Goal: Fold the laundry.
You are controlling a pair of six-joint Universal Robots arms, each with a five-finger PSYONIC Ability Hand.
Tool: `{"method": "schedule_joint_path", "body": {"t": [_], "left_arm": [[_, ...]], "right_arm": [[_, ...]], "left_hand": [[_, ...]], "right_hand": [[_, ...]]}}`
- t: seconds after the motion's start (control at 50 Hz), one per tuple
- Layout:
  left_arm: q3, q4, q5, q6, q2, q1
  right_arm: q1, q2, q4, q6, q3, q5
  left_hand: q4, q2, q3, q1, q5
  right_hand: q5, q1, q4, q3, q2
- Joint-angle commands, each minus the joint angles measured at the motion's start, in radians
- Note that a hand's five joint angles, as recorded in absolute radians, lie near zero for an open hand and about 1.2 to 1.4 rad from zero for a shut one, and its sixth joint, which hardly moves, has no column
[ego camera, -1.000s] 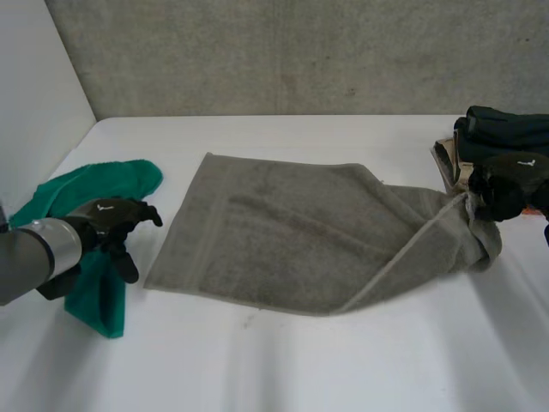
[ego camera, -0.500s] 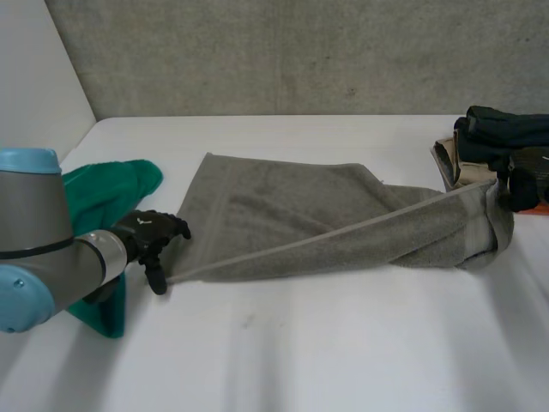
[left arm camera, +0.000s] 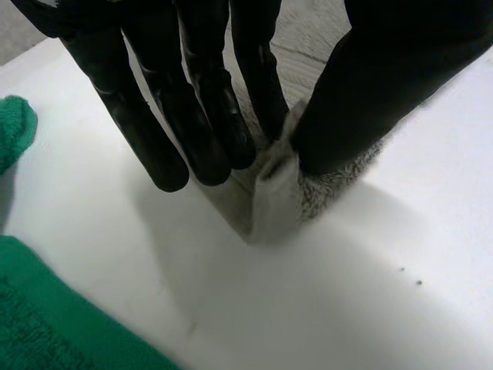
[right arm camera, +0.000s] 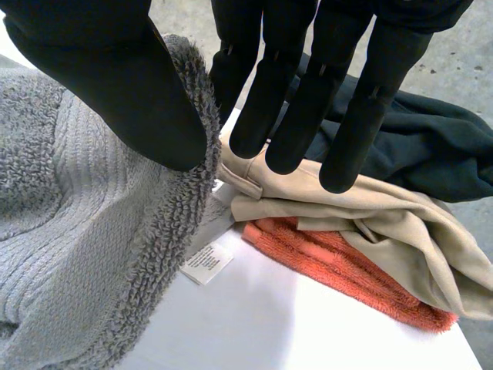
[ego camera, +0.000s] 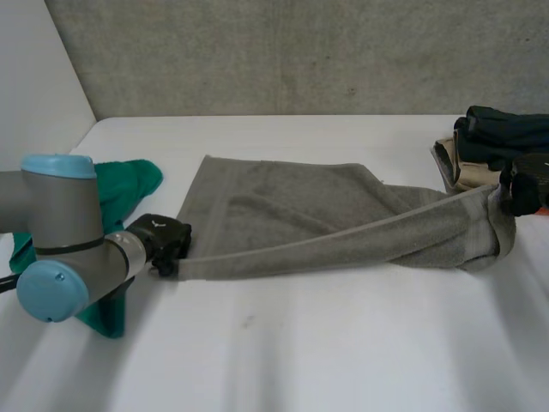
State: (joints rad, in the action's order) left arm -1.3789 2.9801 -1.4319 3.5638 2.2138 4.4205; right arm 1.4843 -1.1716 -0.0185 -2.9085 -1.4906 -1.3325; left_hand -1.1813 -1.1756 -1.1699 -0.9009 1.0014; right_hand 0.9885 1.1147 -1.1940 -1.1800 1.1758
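A grey towel (ego camera: 283,210) lies across the middle of the white table, its front edge pulled into a long raised fold between my two hands. My left hand (ego camera: 163,240) is at the towel's near left corner. In the left wrist view the thumb and fingers (left arm camera: 192,100) pinch that corner (left arm camera: 273,200) just above the table. My right hand (ego camera: 523,184) holds the towel's right end up off the table. In the right wrist view its thumb and fingers (right arm camera: 308,77) pinch the fluffy towel edge (right arm camera: 92,231).
A green cloth (ego camera: 129,184) lies crumpled at the left, behind my left arm, and shows beside the left hand (left arm camera: 46,324). A stack of folded laundry (ego camera: 502,133) sits at the far right: dark (right arm camera: 416,146), beige (right arm camera: 362,208) and orange (right arm camera: 339,262) pieces, close to my right hand.
My left hand has moved right from the green cloth to the towel's near left corner and closed on it. My right hand has moved its end rightward, stretching the front edge.
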Motion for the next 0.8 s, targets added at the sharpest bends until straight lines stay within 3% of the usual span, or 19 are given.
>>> {"method": "schedule_joint_path", "body": {"t": [0.02, 0.06, 0.12, 0.16, 0.2, 0.22, 0.3, 0.36, 0.4, 0.44, 0.46, 0.48, 0.64, 0.8], "left_arm": [[-0.022, -0.029, 0.021, 0.003, -0.124, 0.010], [-0.037, -0.050, 0.039, 0.015, -0.164, 0.014], [-0.078, -0.147, 0.076, 0.085, -0.239, 0.023], [-0.118, -0.240, 0.090, 0.178, -0.288, 0.048], [-0.146, -0.279, 0.093, 0.237, -0.319, 0.077], [-0.160, -0.295, 0.097, 0.269, -0.335, 0.095], [-0.222, -0.355, 0.123, 0.435, -0.408, 0.180], [-0.236, -0.355, 0.143, 0.457, -0.427, 0.188], [-0.236, -0.323, 0.166, 0.416, -0.430, 0.186], [-0.232, -0.288, 0.180, 0.373, -0.430, 0.181], [-0.226, -0.253, 0.182, 0.324, -0.424, 0.175], [-0.223, -0.234, 0.180, 0.297, -0.419, 0.169], [-0.174, -0.072, 0.094, 0.050, -0.385, 0.076], [-0.146, -0.055, -0.025, -0.049, -0.307, -0.029]], "right_arm": [[-0.004, -0.042, 0.032, 0.041, -0.013, 0.013], [-0.002, -0.065, 0.075, 0.099, -0.028, 0.041], [-0.013, -0.126, 0.185, 0.308, -0.075, 0.119], [-0.042, -0.163, 0.305, 0.538, -0.121, 0.165], [-0.062, -0.180, 0.382, 0.679, -0.158, 0.170], [-0.080, -0.189, 0.460, 0.818, -0.193, 0.165], [-0.116, -0.203, 0.598, 1.072, -0.238, 0.156], [-0.110, -0.201, 0.579, 1.045, -0.227, 0.165], [-0.088, -0.195, 0.520, 0.950, -0.211, 0.179], [-0.072, -0.189, 0.476, 0.878, -0.194, 0.188], [-0.055, -0.177, 0.424, 0.808, -0.168, 0.191], [-0.049, -0.168, 0.399, 0.769, -0.155, 0.190], [0.011, -0.060, 0.279, 0.474, -0.051, 0.131], [0.018, -0.025, 0.167, 0.315, -0.016, 0.113]], "left_hand": [[-0.215, -0.221, -0.226, -0.495, 0.220], [-0.215, -0.221, -0.226, -0.495, 0.220], [-0.215, -0.221, -0.226, -0.495, 0.220], [-0.215, -0.221, -0.226, -0.495, 0.220], [-0.215, -0.221, -0.226, -0.495, 0.220], [-0.215, -0.221, -0.226, -0.495, 0.220], [-0.215, -0.221, -0.226, -0.495, 0.220], [-0.215, -0.221, -0.226, -0.495, 0.220], [-0.215, -0.221, -0.226, -0.495, 0.220], [0.214, 0.208, 0.202, -0.067, -0.208], [0.652, 0.647, 0.641, 0.372, -0.647], [0.738, 0.732, 0.727, 0.458, -0.733], [0.815, 0.810, 0.804, 0.535, -0.810], [0.824, 0.818, 0.813, 0.544, -0.819]], "right_hand": [[0.233, 0.282, -0.202, -0.216, 0.220], [0.233, 0.282, -0.202, -0.216, 0.220], [0.233, 0.282, -0.202, -0.216, 0.220], [0.233, 0.282, -0.202, -0.216, 0.220], [0.233, 0.282, -0.202, -0.216, 0.220], [0.233, 0.282, -0.202, -0.216, 0.220], [0.233, 0.282, -0.202, -0.216, 0.220], [0.233, 0.282, -0.202, -0.216, 0.220], [0.233, 0.282, -0.202, -0.216, 0.220], [0.233, 0.282, -0.202, -0.216, 0.220], [0.233, 0.282, -0.202, -0.216, 0.220], [0.233, 0.282, -0.202, -0.216, 0.220], [0.233, 0.282, -0.202, -0.216, 0.220], [0.233, 0.282, -0.202, -0.216, 0.220]]}}
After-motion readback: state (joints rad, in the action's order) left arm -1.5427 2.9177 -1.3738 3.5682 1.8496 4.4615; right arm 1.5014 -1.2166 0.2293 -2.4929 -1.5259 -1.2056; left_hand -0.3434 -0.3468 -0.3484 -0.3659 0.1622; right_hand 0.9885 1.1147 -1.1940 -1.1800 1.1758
